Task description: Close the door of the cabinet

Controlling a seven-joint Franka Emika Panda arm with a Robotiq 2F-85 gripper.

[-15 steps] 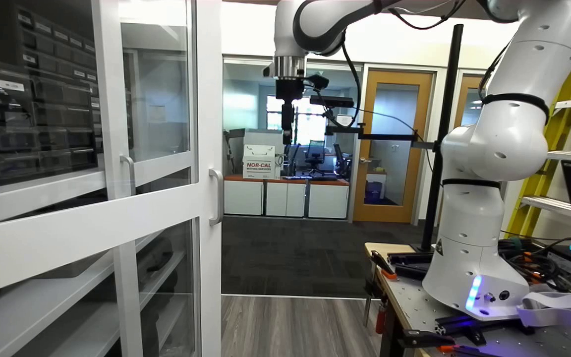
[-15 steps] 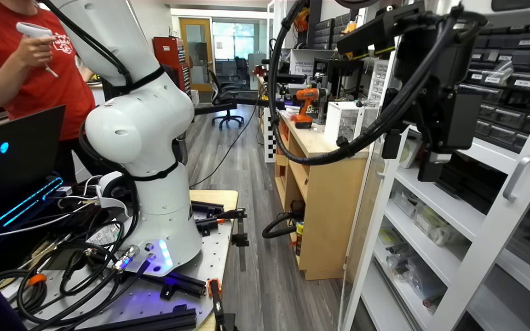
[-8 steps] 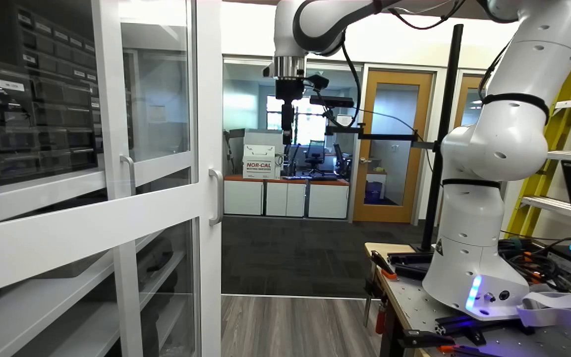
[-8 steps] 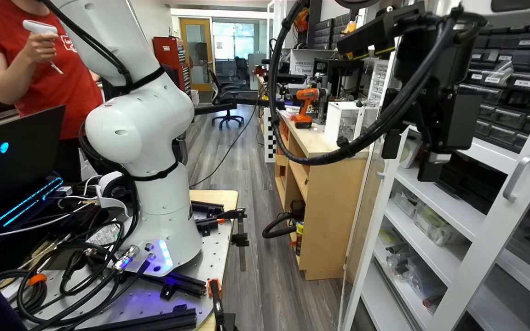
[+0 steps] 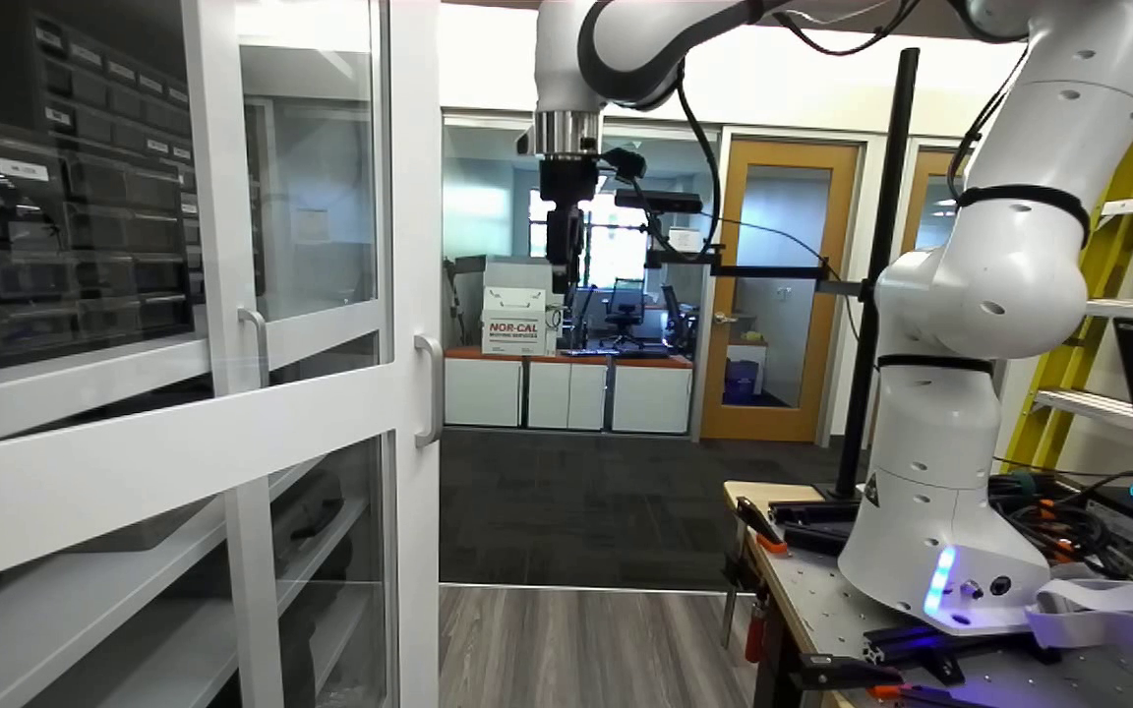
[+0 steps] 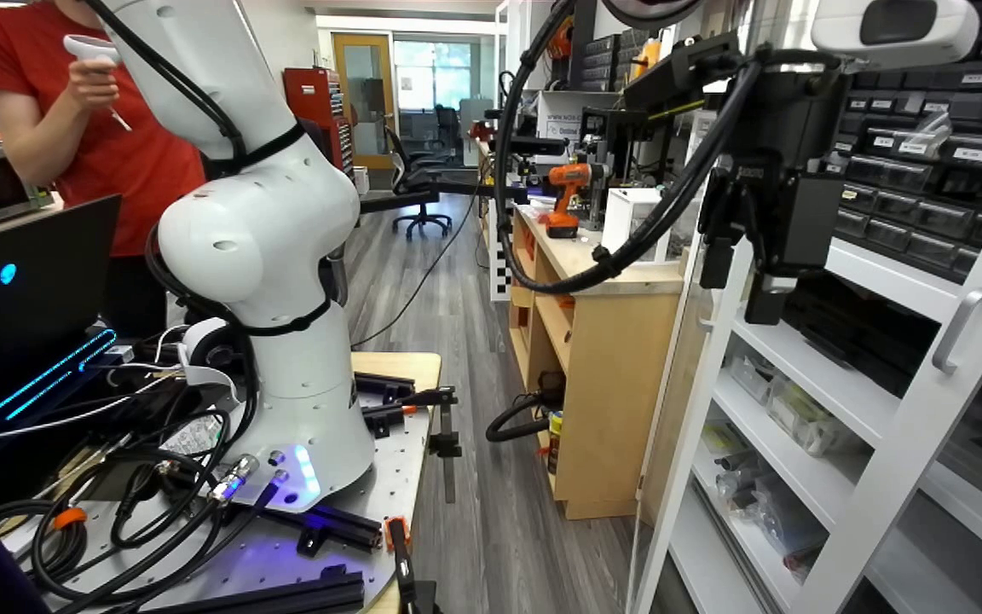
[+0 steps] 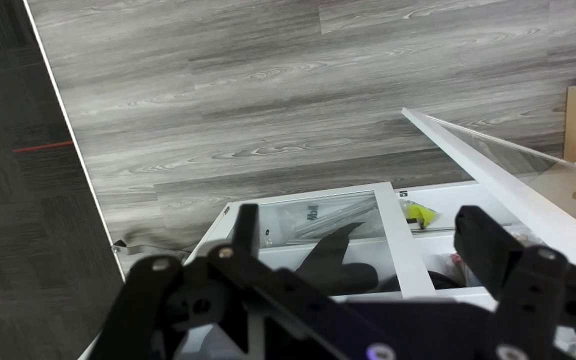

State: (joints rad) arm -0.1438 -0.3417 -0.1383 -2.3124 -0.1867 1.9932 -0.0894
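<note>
The white cabinet stands on the right in an exterior view, with drawers and shelves behind its front. Its glass-paned door is swung out from the front; it also shows as the near white frame with a grey handle in an exterior view. In the wrist view the door slants out at the right. My gripper points down in front of the cabinet; it also hangs right of the door in an exterior view. Its fingers are wide apart and empty. No contact with the door shows.
The cabinet's second door is closed and has its own handle. A wooden workbench stands behind the open door. The robot's table carries cables and clamps. A person in red holds a controller.
In the last half second my gripper has moved a little left in both exterior views and turned slightly. The door has not moved. The person has shifted to the right.
</note>
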